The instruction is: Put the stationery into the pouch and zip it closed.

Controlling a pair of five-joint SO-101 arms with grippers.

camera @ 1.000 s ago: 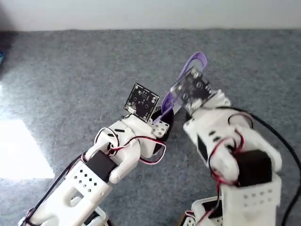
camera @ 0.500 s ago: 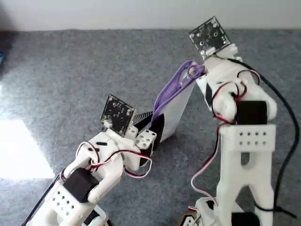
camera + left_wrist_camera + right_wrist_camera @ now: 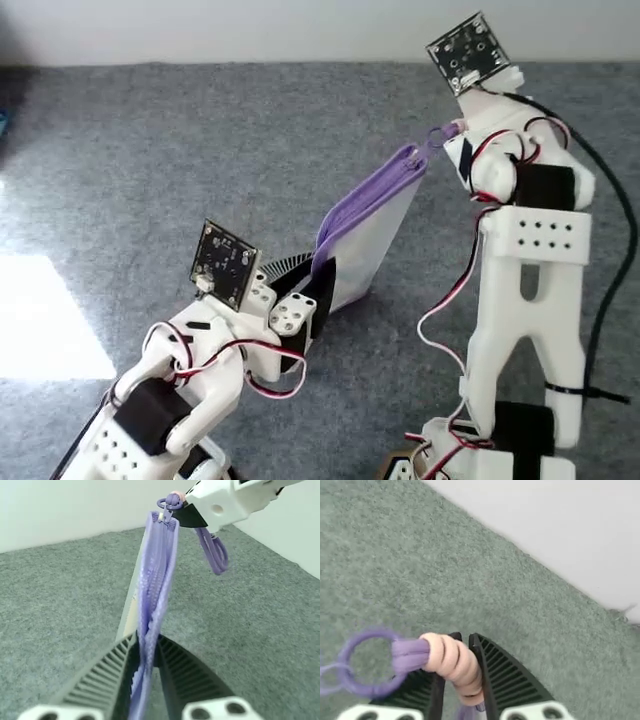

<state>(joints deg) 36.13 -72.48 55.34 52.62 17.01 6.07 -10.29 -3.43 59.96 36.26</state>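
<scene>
Tension across the pouch [image 3: 365, 235]: it hangs taut between the two arms, white body below, purple zip edge uppermost. I cannot tell whether its lower corner touches the table [image 3: 130, 160]. On the near end of the zip edge the left gripper [image 3: 146, 647] has its fingers closed tight. At the far end the right gripper [image 3: 462, 642] has its fingers nipped on the pink pull [image 3: 451, 662], with the purple cord loop [image 3: 215, 555] dangling beside. The slider [image 3: 169, 504] sits at the far end of the teeth, so the zip looks run home, or nearly. Contents cannot be made out.

Risks, as I judge them: the pink pull is round and smooth and caught only near the fingertips — any further haul could pop it free, and the pouch would sag or swing. The same haul could drag the fabric out of the left fingers. If the slider is at its stop, more pull only strains the cord.

Pose: right arm stands tall, wrist tipped toward the pouch. Left arm lies low — reaching forward and up from the table's near edge.
</scene>
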